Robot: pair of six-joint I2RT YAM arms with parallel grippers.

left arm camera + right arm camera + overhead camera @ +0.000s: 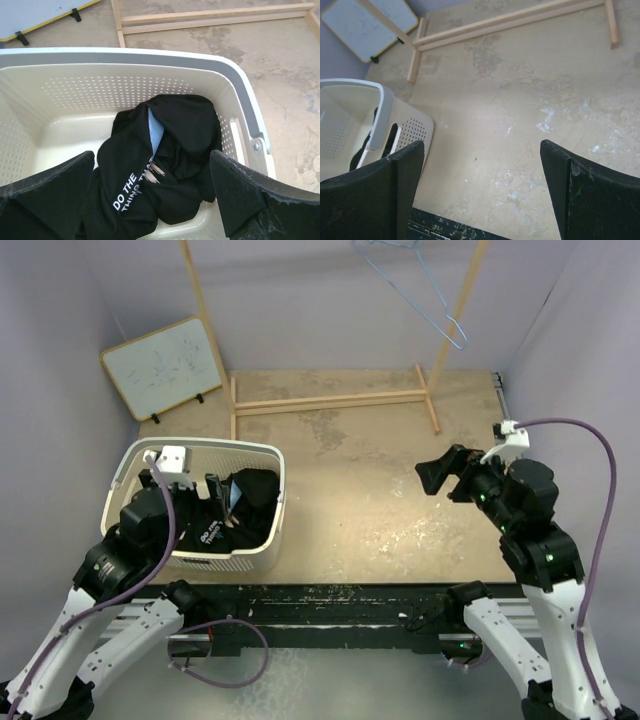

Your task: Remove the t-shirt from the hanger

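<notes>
The black t-shirt (pixel 250 505) with white lettering lies crumpled inside a white plastic laundry basket (pixel 200 445) at the near left. It is off the hanger. The light-blue wire hanger (pixel 436 298) hangs bare at the top of the wooden rack, far right. My left gripper (pixel 205 502) is open just above the t-shirt (pixel 185 130), its jaws wide apart either side of it and holding nothing (pixel 152 160). My right gripper (pixel 447 478) is open and empty above the bare table on the right (pixel 482 150).
The wooden rack frame (pixel 330 400) stands across the back of the table with two tall uprights. A small whiteboard (pixel 165 365) leans at the back left. The basket rim (pixel 382 110) shows at the left of the right wrist view. The table's near edge is dark.
</notes>
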